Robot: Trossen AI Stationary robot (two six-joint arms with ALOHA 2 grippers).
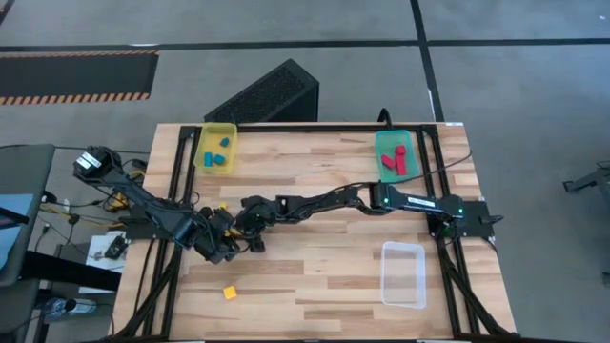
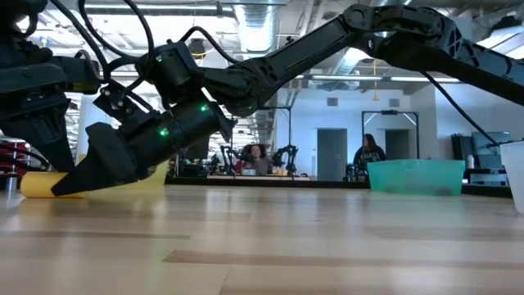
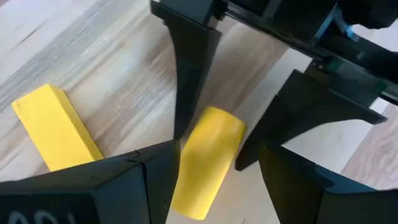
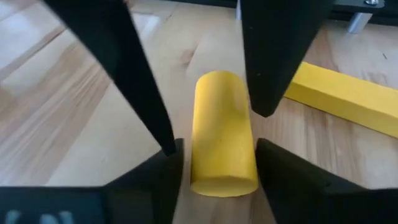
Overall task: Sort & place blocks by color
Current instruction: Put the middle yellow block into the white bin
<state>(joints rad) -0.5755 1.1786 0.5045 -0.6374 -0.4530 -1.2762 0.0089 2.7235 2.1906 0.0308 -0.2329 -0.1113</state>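
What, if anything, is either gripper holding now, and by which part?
Nothing yet: the yellow cylinder lies on the table, straddled by the left gripper and right gripper, both open.

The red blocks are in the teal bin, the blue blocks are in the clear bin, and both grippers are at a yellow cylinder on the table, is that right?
Not quite. The blue blocks lie in the yellow bin, as the high view shows. The clear bin shows no blocks. The rest holds: red blocks in the teal bin, both grippers at the yellow cylinder.
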